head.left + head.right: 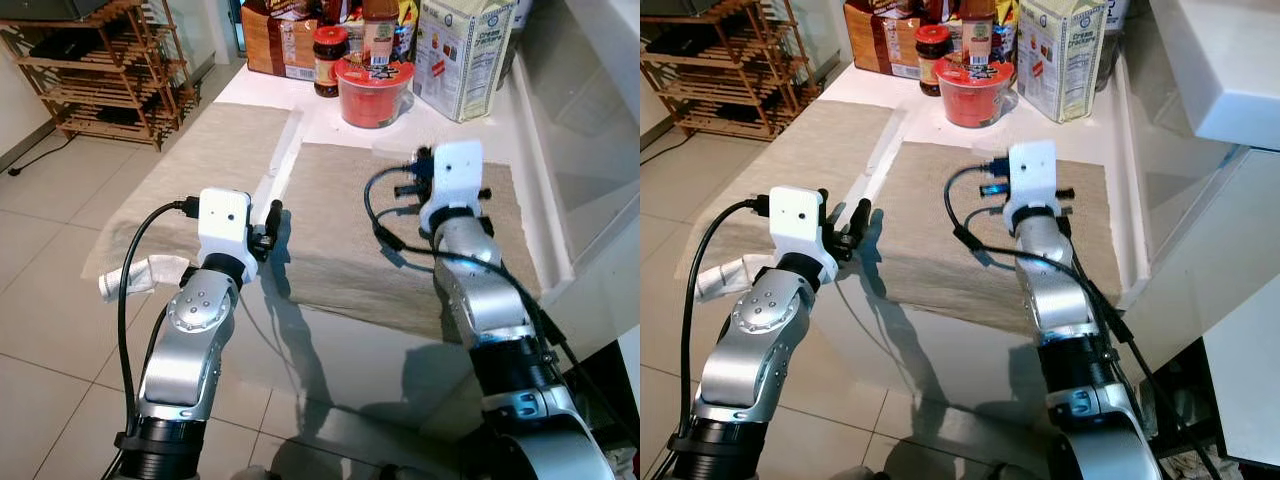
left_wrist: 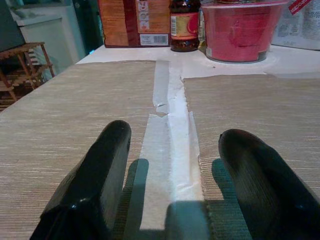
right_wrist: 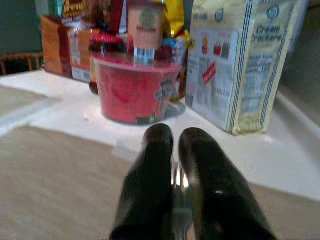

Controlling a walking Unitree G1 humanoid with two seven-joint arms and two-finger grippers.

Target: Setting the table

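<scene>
Silver metal forms the two robot arms nearest the camera, both reaching forward over a white table (image 1: 300, 330). The left gripper (image 1: 268, 233) hovers low above the gap between two beige woven placemats, its two black fingers (image 2: 92, 185) spread wide apart and holding nothing. Under that gap lies a strip of white tape or paper (image 2: 170, 150) running along the tabletop. A crumpled white cloth or wrapping (image 1: 140, 275) sits by the table's near left edge, beside the left arm.

The left placemat (image 1: 200, 160) lies toward the left edge of the table; the right placemat (image 1: 340, 220) lies just beside it, under the right arm. The right gripper (image 3: 172, 175) is over the far part of the right placemat. Its two black fingers are pressed almost together, with a thin silvery object (image 3: 179, 200) pinched between them; it is too blurred to identify.

Farther back on bare white tabletop stands a red plastic bowl with a lid (image 1: 373, 88). Just to its right stands a tall pale carton (image 1: 462, 55). Behind and to the left are a dark jar with a red lid (image 1: 328, 60) and a brown cardboard box (image 1: 275, 40). A wooden rack (image 1: 100, 60) stands on the tiled floor at far left.
</scene>
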